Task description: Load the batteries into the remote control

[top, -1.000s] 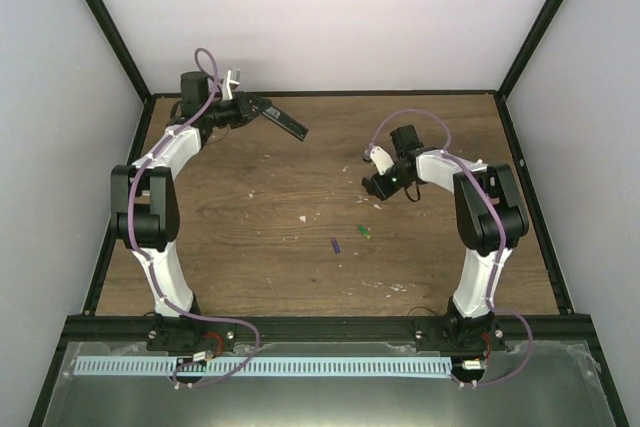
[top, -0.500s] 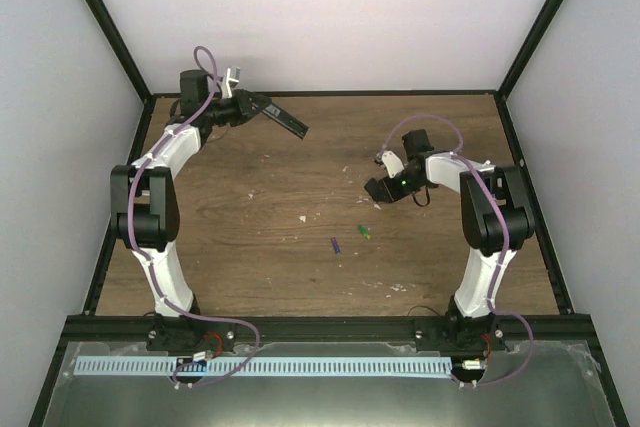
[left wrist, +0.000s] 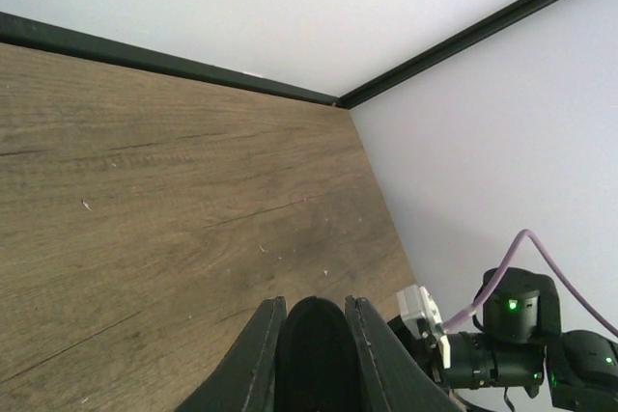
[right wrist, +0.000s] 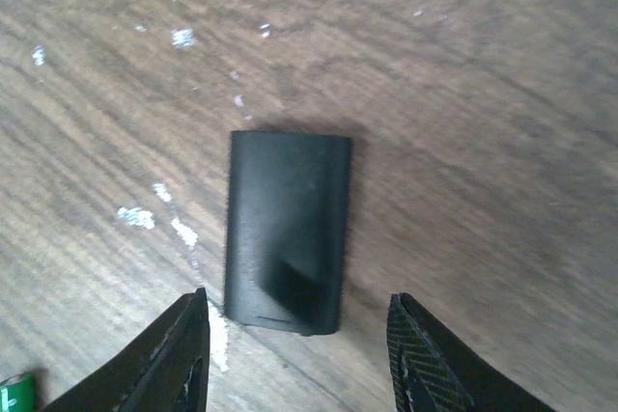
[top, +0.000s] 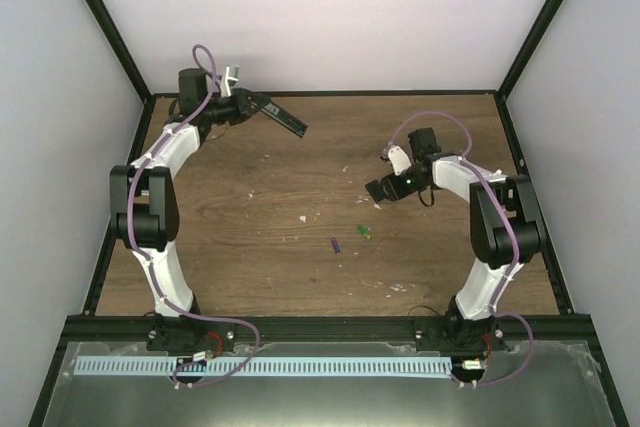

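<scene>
Brown wood-grain table (top: pixel 250 247) fills a white-walled cell where two white-and-black arms work. At its far-left corner the left gripper (top: pixel 250 105) is clamped on one end of the slim black bar-shaped remote control (top: pixel 285 119), holding it in the air with the free end slanting toward the middle. The left wrist view shows only the remote's rounded end pinched between the two fingers (left wrist: pixel 261 344). Which face is up cannot be told.

Right of centre, the right gripper (top: pixel 376 190) hangs low over the wood, jaws spread and holding nothing. Its wrist camera looks straight down on a flat black rounded-rectangle plastic panel (right wrist: pixel 288 231), judged to be the battery cover, lying between the two fingertips. Whether they touch the wood is unclear.

The small green cylinder battery (top: pixel 363 232) lies on the table just nearer the arm bases than that gripper, with the purple-blue cylinder battery (top: pixel 336 245) close beside it. Both are well apart from the remote. White specks of debris (right wrist: pixel 135 217) are scattered around the panel.

The loading looks not yet begun. The risks are plain: the batteries are tiny and round, so an off-centre pinch could send one rolling. A remote gripped by one end may pivot when a battery is pressed in. The flat panel offers little edge, and closing fingers could simply skid it across the wood.
</scene>
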Robot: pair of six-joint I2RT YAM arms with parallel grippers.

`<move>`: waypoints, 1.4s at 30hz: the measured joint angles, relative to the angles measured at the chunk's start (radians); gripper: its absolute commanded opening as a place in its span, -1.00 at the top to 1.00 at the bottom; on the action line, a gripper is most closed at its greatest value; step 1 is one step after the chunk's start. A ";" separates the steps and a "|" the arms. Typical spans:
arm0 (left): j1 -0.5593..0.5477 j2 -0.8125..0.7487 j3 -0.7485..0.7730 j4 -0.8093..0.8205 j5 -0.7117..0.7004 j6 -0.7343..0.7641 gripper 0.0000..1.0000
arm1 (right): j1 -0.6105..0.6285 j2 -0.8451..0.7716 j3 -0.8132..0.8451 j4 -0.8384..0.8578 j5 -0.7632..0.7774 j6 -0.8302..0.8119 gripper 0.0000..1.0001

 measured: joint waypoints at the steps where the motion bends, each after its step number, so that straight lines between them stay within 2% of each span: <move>1: 0.000 0.000 0.000 -0.001 0.000 0.000 1.00 | 0.000 -0.005 -0.001 0.003 0.011 0.002 0.13; 18: 0.000 0.000 -0.012 -0.013 -0.003 0.004 1.00 | 0.002 -0.013 -0.021 0.066 0.268 0.018 0.12; 31: 0.000 -0.001 -0.036 -0.004 -0.002 0.005 1.00 | 0.024 0.008 -0.040 0.092 0.328 0.024 0.13; 42: 0.000 -0.011 -0.064 0.004 -0.002 0.005 1.00 | 0.101 0.009 -0.040 0.097 0.335 0.012 0.13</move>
